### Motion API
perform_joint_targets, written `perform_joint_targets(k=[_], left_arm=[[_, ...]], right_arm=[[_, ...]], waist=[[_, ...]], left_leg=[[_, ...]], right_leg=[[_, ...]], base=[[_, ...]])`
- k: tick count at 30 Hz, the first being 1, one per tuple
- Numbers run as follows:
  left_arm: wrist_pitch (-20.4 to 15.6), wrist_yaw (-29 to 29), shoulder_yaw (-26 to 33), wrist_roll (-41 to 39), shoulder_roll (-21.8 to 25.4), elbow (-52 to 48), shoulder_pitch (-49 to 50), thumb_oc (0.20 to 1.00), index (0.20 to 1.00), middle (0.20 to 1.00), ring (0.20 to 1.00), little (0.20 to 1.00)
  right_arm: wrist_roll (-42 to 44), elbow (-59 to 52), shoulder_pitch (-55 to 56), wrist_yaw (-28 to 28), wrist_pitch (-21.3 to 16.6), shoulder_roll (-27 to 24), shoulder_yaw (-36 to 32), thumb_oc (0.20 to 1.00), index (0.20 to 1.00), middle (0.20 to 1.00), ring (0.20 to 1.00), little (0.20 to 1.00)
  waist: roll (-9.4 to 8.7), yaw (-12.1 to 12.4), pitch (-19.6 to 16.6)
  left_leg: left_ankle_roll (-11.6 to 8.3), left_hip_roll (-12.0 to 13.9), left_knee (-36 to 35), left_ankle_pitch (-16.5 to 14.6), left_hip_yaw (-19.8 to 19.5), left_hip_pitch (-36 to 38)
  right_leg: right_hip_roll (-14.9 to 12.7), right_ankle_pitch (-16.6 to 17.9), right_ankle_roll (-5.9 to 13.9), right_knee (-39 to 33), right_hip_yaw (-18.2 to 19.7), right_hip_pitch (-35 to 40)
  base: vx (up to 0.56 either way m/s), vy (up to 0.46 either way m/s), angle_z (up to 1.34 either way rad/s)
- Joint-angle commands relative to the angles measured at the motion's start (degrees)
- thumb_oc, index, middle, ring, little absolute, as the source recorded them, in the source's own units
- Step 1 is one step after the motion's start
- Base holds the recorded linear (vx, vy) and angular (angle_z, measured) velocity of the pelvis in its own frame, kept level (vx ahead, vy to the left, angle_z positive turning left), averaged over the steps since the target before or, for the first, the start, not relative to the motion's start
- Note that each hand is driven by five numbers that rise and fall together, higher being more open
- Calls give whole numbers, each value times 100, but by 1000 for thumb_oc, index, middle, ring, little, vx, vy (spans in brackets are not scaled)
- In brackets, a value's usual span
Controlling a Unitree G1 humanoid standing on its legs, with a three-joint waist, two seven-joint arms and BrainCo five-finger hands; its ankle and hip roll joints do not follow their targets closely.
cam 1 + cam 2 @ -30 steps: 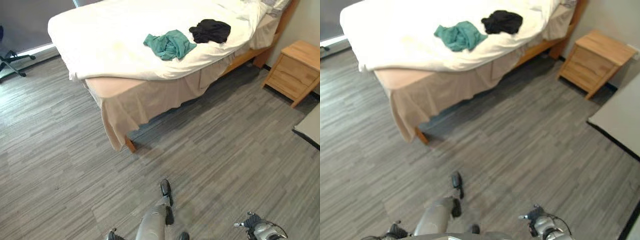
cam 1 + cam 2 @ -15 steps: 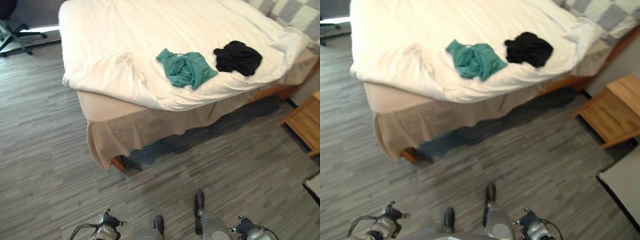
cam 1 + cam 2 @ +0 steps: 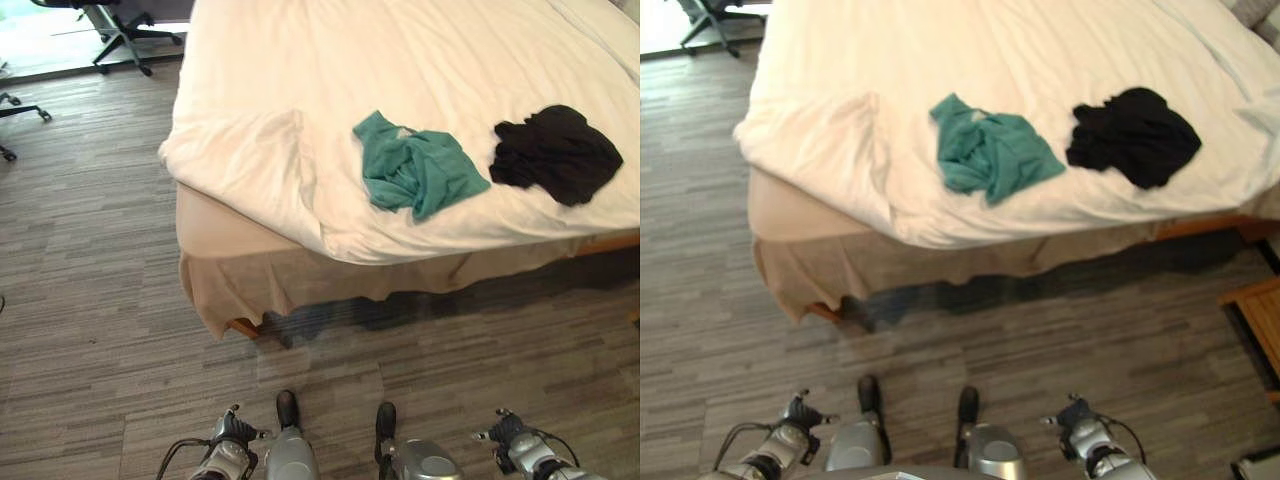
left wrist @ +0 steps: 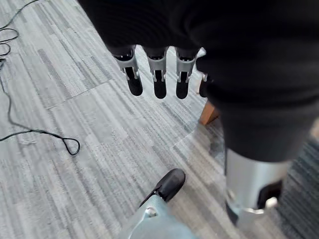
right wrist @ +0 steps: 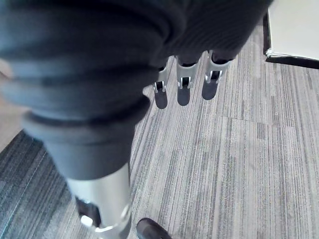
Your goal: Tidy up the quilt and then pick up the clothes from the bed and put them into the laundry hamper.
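Lying crumpled on the smooth cream quilt (image 3: 400, 80) near the bed's (image 3: 215, 225) front edge are a teal garment (image 3: 415, 172) and, just to its right and apart from it, a black garment (image 3: 556, 152); a beige skirt (image 3: 290, 285) hangs in soft folds below the mattress. Over grey wood-grain floor (image 3: 90, 300), the left hand (image 4: 159, 69) and right hand (image 5: 184, 82) hang low, fingers (image 4: 159, 82) straight, relaxed and holding nothing.
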Motion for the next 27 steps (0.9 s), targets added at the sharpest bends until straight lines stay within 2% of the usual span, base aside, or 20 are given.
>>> perform_joint_targets(k=[1, 2, 3, 6, 7, 8, 9, 10, 11, 12, 13, 14, 15, 16, 18, 19, 21, 24, 25, 27], left_arm=[[22, 106, -45, 28, 216, 263, 35, 1000, 1000, 1000, 1000, 1000], [43, 125, 92, -66, 321, 285, 35, 1000, 1000, 1000, 1000, 1000], [61, 128, 161, -97, 367, 329, 56, 1000, 1000, 1000, 1000, 1000], [51, 168, 258, -101, 458, 414, 134, 1000, 1000, 1000, 1000, 1000], [-7, 228, 338, -118, 592, 397, 151, 1000, 1000, 1000, 1000, 1000], [91, 369, 268, 138, 730, 329, 116, 1000, 1000, 1000, 1000, 1000], [92, 369, 269, 139, 731, 327, 116, 1000, 1000, 1000, 1000, 1000], [-163, 570, 211, 298, 920, -42, 69, 1000, 1000, 1000, 1000, 1000], [-163, 569, 212, 298, 920, -42, 70, 1000, 1000, 1000, 1000, 1000], [-276, 719, 238, 252, 1029, -579, 102, 1000, 1000, 1000, 1000, 1000], [-437, 896, 463, 127, 1219, -1205, 318, 1000, 1000, 1000, 1000, 1000], [-428, 891, 471, 130, 1223, -1225, 339, 1000, 1000, 1000, 1000, 1000], [-722, 1129, 795, -54, 1432, -2226, 626, 1000, 1000, 1000, 1000, 1000], [-852, 1248, 1007, -129, 1555, -2740, 779, 1000, 1000, 1000, 1000, 1000], [-1035, 1454, 1401, -209, 1785, -3422, 886, 1000, 1000, 1000, 1000, 1000], [-1020, 1445, 1422, -206, 1787, -3455, 918, 1000, 1000, 1000, 1000, 1000], [-1175, 1629, 1794, -256, 2051, -4156, 642, 1000, 1000, 1000, 1000, 1000], [-1171, 1626, 1841, -341, 2224, -4531, 228, 1000, 1000, 1000, 1000, 1000], [-1159, 1587, 1704, -316, 2405, -4862, -305, 1000, 1000, 1000, 1000, 1000], [-1128, 1569, 1564, -259, 2502, -4942, -584, 1000, 1000, 1000, 1000, 1000]], right_arm=[[-204, -29, 209, 20, 18, 109, 9, 1000, 1000, 1000, 1000, 1000], [-180, -150, 158, 58, 17, 206, 44, 1000, 1000, 1000, 1000, 1000], [-163, -212, 151, 52, 6, 263, 60, 1000, 1000, 1000, 1000, 1000], [-90, -302, 182, 34, -42, 326, 78, 1000, 1000, 1000, 1000, 1000], [-27, -340, 245, -5, -86, 351, 102, 1000, 1000, 1000, 1000, 1000], [-53, -309, 343, -15, -38, 300, 82, 1000, 1000, 1000, 1000, 1000], [-54, -309, 342, -15, -37, 301, 82, 1000, 1000, 1000, 1000, 1000], [4, -387, 363, -90, -118, 311, 72, 1000, 1000, 1000, 1000, 1000], [4, -387, 363, -90, -118, 311, 72, 1000, 1000, 1000, 1000, 1000], [-43, -461, 415, -193, -150, 296, 83, 1000, 1000, 1000, 1000, 1000], [-44, -514, 543, -273, -228, 245, -16, 1000, 1000, 1000, 1000, 1000], [-44, -518, 552, -273, -227, 247, -10, 1000, 1000, 1000, 1000, 1000], [0, -554, 705, -328, -294, 218, -164, 1000, 1000, 1000, 1000, 1000], [20, -583, 806, -363, -334, 234, -240, 1000, 1000, 1000, 1000, 1000], [13, -666, 948, -367, -404, 223, -316, 1000, 1000, 1000, 1000, 1000], [12, -670, 954, -366, -402, 226, -305, 1000, 1000, 1000, 1000, 1000], [-30, -663, 1061, -316, -432, 178, -296, 1000, 1000, 1000, 1000, 1000], [-27, -630, 1027, -274, -411, 131, -275, 1000, 1000, 1000, 1000, 1000], [36, -690, 894, -265, -413, 50, -241, 1000, 1000, 1000, 1000, 1000], [62, -660, 790, -275, -395, -13, -220, 1000, 1000, 1000, 1000, 1000]], waist=[[-60, 73, -371], [-51, 82, -254], [-36, 108, -227], [-16, 85, -221], [-20, 3, -216], [-30, -94, -210], [-29, -95, -217], [-60, -29, -223], [-61, -30, -223], [-50, -10, -232], [-10, 8, -310], [-12, -2, -311], [28, 3, -359], [40, -1, -376], [60, -2, -376], [55, -11, -382], [78, -61, -335], [105, -136, -241], [138, -228, -40], [168, -263, 40]], left_leg=[[206, -303, 456, -474, -95, 79], [321, -370, 412, -535, -81, 207], [360, -383, 369, -555, -73, 243], [372, -427, 223, -570, -53, 382], [346, -528, 119, -588, -138, 511], [328, -575, 106, -639, -168, 560], [327, -572, 108, -633, -170, 547], [294, -585, 207, -669, -245, 500], [294, -585, 208, -669, -246, 500], [276, -593, 205, -642, -284, 467], [221, -569, 173, -624, -285, 496], [220, -568, 167, -622, -290, 506], [174, -538, 74, -589, -264, 593], [138, -506, 7, -556, -249, 638], [89, -464, -68, -529, -235, 658], [88, -462, -68, -530, -234, 660], [31, -402, -106, -504, -197, 647], [13, -380, -102, -477, -173, 575], [1, -374, -69, -434, -167, 387], [0, -376, -46, -406, -152, 271]], right_leg=[[-944, -795, 971, 1319, 254, -508], [-1014, -542, 1042, 2053, 353, -865], [-1039, -502, 1044, 2293, 369, -1034], [-943, -595, 1014, 2262, 421, -1157], [-705, -673, 961, 1553, 581, -1103], [-618, -709, 908, 1101, 730, -1036], [-614, -692, 906, 1082, 728, -1038], [-750, -496, 994, 697, 711, -875], [-751, -495, 994, 696, 710, -874], [-734, -458, 992, 552, 703, -815], [-743, -343, 1009, 247, 539, -653], [-741, -334, 1009, 226, 531, -632], [-732, -280, 1026, 84, 472, -498], [-728, -265, 1035, 16, 464, -461], [-721, -274, 1053, -31, 454, -455], [-720, -275, 1052, -31, 454, -454], [-709, -299, 1062, -31, 444, -495], [-688, -278, 1052, -31, 486, -568], [-665, -237, 1044, 18, 570, -833], [-663, -225, 1039, 66, 609, -985]], base=[[102, 267, -11], [28, 174, -15], [54, 203, -14], [85, 52, 9], [153, -40, 33], [149, -40, 34], [123, -70, 64], [63, -42, 76], [88, -91, 72], [94, -91, 26], [96, -92, 10], [165, -80, 14], [130, -65, 14], [148, -89, 4], [52, -56, -4], [34, -64, -5], [23, -60, -5], [-50, -28, -4], [-168, -47, -13], [-144, -24, -22]])
